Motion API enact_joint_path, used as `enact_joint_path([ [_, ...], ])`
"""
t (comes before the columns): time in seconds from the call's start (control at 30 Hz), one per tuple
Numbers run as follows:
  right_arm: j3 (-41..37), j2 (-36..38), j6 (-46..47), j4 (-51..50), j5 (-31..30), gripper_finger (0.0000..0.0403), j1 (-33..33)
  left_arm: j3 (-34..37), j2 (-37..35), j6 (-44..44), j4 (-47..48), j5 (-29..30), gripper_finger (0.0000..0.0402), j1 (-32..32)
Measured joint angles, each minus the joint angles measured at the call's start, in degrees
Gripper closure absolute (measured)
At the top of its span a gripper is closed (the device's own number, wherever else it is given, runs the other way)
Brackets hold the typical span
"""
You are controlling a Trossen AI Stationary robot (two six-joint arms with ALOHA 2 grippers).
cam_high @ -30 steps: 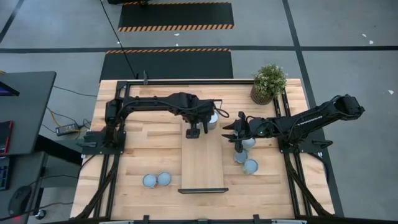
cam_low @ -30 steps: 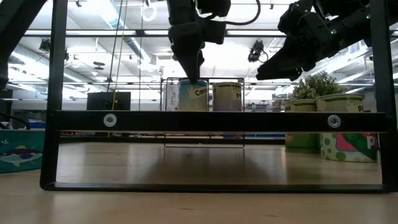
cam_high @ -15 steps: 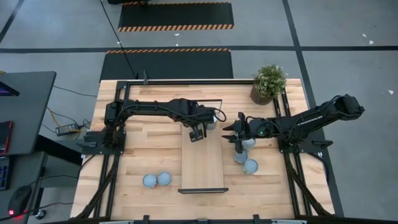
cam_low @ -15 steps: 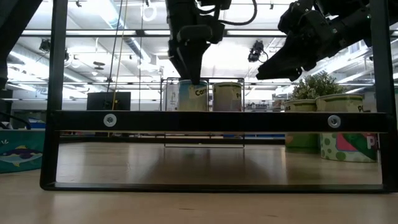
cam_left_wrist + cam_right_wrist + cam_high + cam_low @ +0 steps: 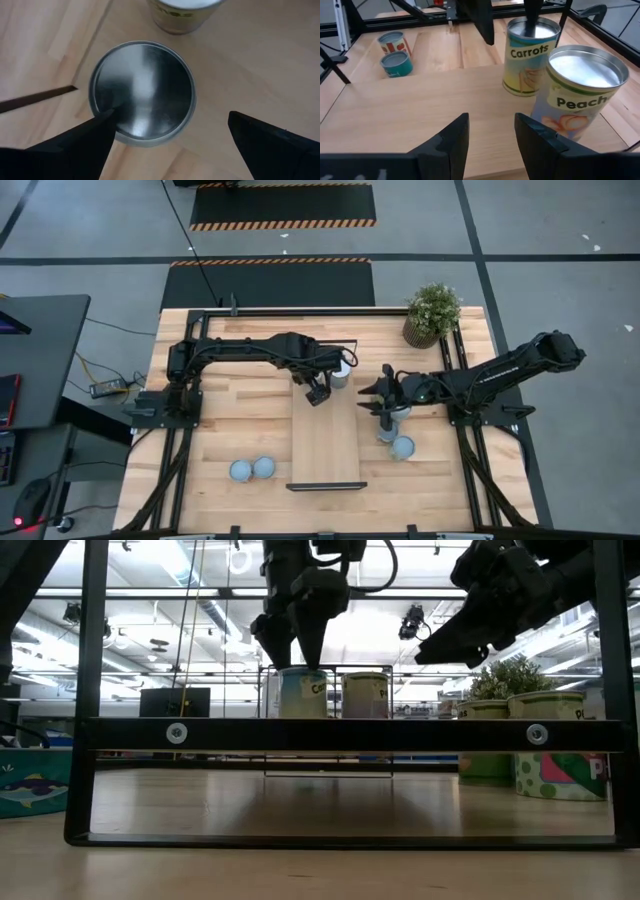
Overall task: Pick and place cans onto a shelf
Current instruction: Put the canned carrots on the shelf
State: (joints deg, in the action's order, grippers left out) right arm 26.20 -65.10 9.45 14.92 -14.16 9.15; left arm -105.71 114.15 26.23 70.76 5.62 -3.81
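One can (image 5: 530,55) read "Carrots"; the can beside it (image 5: 580,95) read "Peach", its last letters cut off.

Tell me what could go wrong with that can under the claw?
1. The open left gripper hangs right over the can, and one of its fingers lines up with the can's rim in the wrist view. Coming down, it might hit the top and tip the can.
2. A second can stands close beside it and could get bumped.
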Motion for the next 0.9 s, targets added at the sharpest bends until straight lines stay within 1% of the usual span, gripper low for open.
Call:
enact_joint_path([
  [0.13, 0.0, 0.0, -0.1, 0.2, 0.0, 0.0237, 0.3, 0.0, 0.0, -1.7, -0.2, 0.1, 0.0013, 0.2],
  [0.27, 0.0, 0.0, -0.1, 0.5, 0.0, 0.0237, 0.3, -1.4, 0.3, -7.6, -0.1, -0.1, 0.0013, 0.7],
  [0.4, 0.0, 0.0, -0.1, 0.5, 0.0, 0.0237, 0.3, -5.0, 0.4, -15.6, -0.1, 0.8, 0.0013, 1.6],
  [0.47, 0.0, 0.0, -0.1, 0.6, 0.0, 0.0237, 0.3, -6.7, 0.4, -20.8, -0.3, 3.8, 0.0013, 2.4],
  [0.53, 0.0, 0.0, -0.1, 0.8, 0.0, 0.0237, 0.3, -7.3, 0.4, -28.6, -0.3, 6.7, 0.0013, 3.1],
  [0.6, 0.0, 0.0, 0.0, 0.9, 0.0, 0.0237, 0.3, -7.3, 0.4, -33.6, -0.2, 7.5, 0.0013, 3.5],
  [0.67, 0.0, 0.0, 0.1, 0.9, 0.0, 0.0237, 0.3, -7.2, 0.4, -35.7, -0.4, 7.2, 0.0013, 3.3],
  [0.8, 0.0, 0.0, 0.9, 0.9, 0.3, 0.0237, 0.3, -6.2, 1.3, -35.8, -0.4, 3.4, 0.0013, 1.0],
  [0.9, 0.0, 0.0, 0.9, 0.9, 0.3, 0.0237, 0.3, -5.4, 1.1, -35.6, -0.8, 2.4, 0.0012, -0.7],
])
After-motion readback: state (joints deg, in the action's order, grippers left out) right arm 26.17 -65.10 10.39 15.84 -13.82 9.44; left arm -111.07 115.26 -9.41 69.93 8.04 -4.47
